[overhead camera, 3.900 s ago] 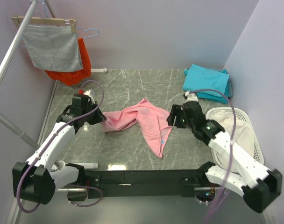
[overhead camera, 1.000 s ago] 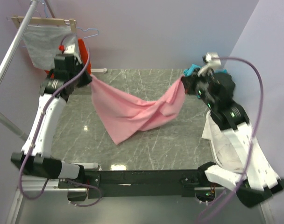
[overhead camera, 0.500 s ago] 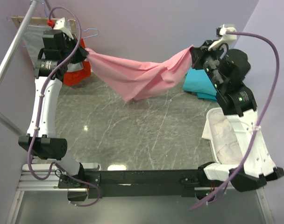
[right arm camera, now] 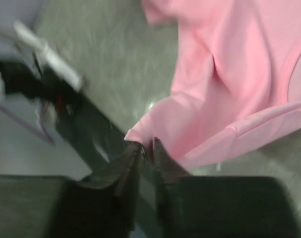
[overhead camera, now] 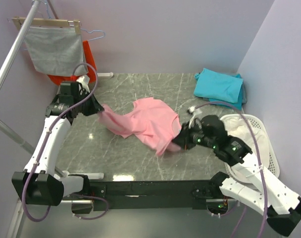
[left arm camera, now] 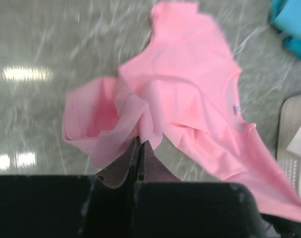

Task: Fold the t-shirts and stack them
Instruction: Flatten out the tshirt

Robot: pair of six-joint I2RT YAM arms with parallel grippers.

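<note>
Left gripper (left arm camera: 139, 144) is pressed tight together, pinching a fold of the pink t-shirt (overhead camera: 150, 119), and the right gripper (right arm camera: 146, 148), jaws all but closed, nips a corner of it at the near edge! The shirt lies rumpled mid-table (overhead camera: 135, 89) between the two, with a tiny neck tag (left arm camera: 236, 109) showing, too small to read. The folded teal t-shirts (overhead camera: 219, 85) sit well apart at the far right corner, a white basket (overhead camera: 265, 130) is beside the right arm, and a grey cloth (overhead camera: 56, 49) and an orange-red garment (overhead camera: 89, 62) hang far left.
</note>
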